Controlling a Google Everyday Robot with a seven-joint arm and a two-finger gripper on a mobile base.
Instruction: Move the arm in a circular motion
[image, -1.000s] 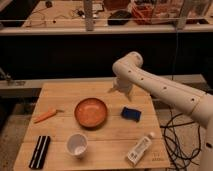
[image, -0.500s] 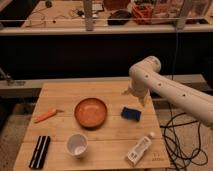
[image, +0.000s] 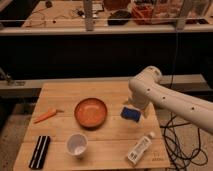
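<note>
A: How far along the circle do you put it?

B: You cannot read that from one pose. The arm (image: 172, 97) reaches in from the right of the frame, its gripper (image: 136, 106) over the blue sponge (image: 131, 114).

A: Look?

B: Cream, thick, dotted. Gripper state: open.

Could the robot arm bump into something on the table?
Maybe. The arm hangs high, its gripper well above the blue sponge, but a low circular sweep might nudge it. Swinging lower and nearer could knock the white bottle. The bowl sits close too.
</note>
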